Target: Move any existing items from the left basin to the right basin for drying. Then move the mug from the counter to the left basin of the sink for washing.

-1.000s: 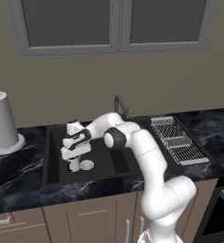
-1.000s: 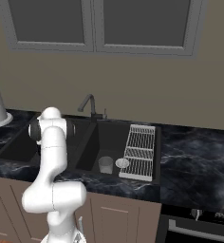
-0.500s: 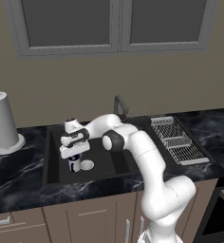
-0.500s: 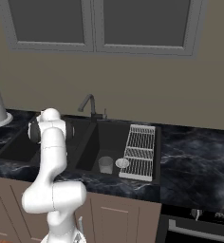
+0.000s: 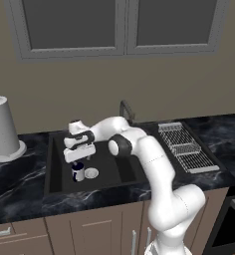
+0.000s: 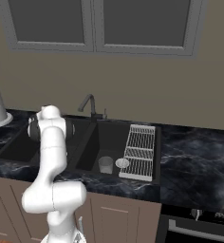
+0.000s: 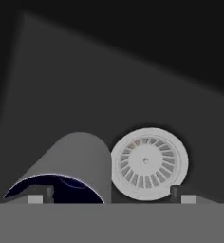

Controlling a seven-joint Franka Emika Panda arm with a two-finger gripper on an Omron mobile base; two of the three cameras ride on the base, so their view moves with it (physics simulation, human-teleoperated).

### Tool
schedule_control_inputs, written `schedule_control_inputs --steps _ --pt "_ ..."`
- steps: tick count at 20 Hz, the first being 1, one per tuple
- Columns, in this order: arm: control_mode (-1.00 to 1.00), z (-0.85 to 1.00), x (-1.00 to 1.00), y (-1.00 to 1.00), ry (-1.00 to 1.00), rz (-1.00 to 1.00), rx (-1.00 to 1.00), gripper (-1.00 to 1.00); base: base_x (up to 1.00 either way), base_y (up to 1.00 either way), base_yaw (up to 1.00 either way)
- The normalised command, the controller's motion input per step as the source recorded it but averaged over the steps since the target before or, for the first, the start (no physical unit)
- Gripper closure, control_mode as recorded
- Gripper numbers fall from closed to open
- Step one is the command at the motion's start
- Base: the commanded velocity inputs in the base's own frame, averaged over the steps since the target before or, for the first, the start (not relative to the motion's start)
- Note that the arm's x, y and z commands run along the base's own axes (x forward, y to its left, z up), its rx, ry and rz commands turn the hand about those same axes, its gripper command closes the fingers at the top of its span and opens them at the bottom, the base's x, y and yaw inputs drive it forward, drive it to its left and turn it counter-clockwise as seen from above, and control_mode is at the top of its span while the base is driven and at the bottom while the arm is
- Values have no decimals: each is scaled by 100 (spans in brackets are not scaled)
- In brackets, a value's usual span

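The mug (image 5: 77,173) stands upright on the floor of the left basin (image 5: 57,172), just beside its round silver drain (image 5: 91,173). The gripper (image 5: 80,160) hangs right above the mug, fingers spread wide and gripping nothing. The grey cup (image 6: 105,164) sits in the right basin (image 6: 98,142), next to that basin's drain (image 6: 122,163)

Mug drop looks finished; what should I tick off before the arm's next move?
1. Mug stands upright in the left basin, beside the drain: ok.
2. Pincer open, jaws spread wide in the hand view: ok.
3. Fingertips clear of the mug's rim: cannot tell; they hang just above it.
4. Grey cup sits in the right basin: ok.
5. Room to lift straight up, faucet off to the side: ok.
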Motion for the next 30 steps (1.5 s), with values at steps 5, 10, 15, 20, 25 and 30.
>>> schedule_control_inputs --steps 5,10,15,20,25,30 --pt "-100 66 -21 -7 -5 0 1 -100 0 0 0" --pt "-100 71 -25 -2 -5 0 0 -100 0 0 0" --pt "-100 73 -23 -3 -7 0 0 -100 0 0 0" --pt "-100 72 -32 -14 -10 0 1 -100 0 0 0" --pt "-100 66 -38 -15 -11 0 2 -100 0 0 0" --pt "-100 50 -41 -19 -12 0 3 -100 0 0 0"
